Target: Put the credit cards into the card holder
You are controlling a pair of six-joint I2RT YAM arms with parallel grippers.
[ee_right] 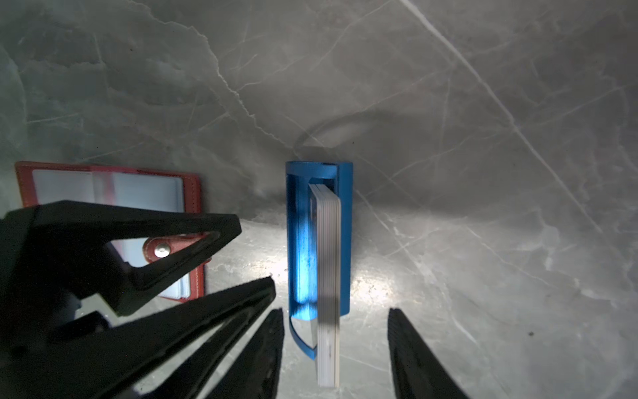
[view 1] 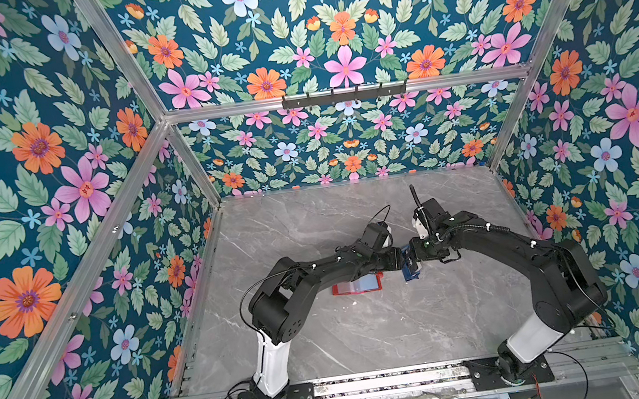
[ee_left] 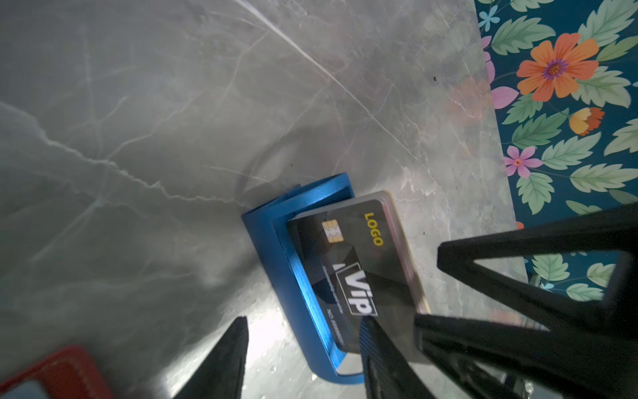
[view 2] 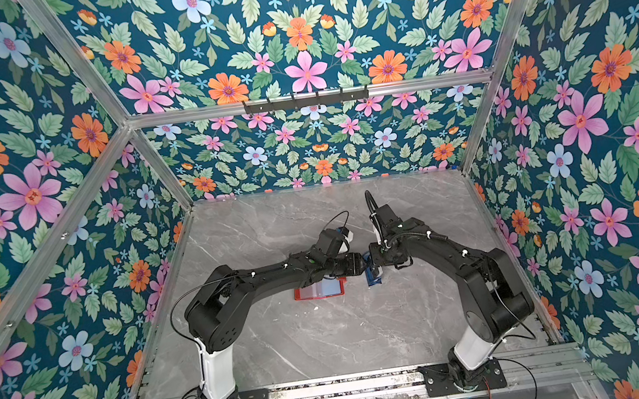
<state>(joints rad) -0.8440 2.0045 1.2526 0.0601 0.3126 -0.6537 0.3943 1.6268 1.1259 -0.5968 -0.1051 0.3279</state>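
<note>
In both top views, your card holder [view 1: 356,286] lies open on the marble table [view 1: 370,340]. The blue card stand [view 1: 410,273] sits just beside it. From up here the jaws are too small to read.

In the left wrist view, the credit cards [ee_left: 345,241] stand stacked in the stand, the front one dark with "ViP" on it. Your left gripper [ee_left: 303,319] is spread. One finger is off the stand's outer wall and the other is in front of the card's face. You cannot tell whether that finger touches.

In the right wrist view, your right gripper [ee_right: 335,311] is spread wide on either side of stand and stack, clear of both. The holder's clear sleeves [ee_right: 145,193] look empty. Judge the task barely begun: no card is out, and every card is left to pull and slide into a sleeve.
</note>
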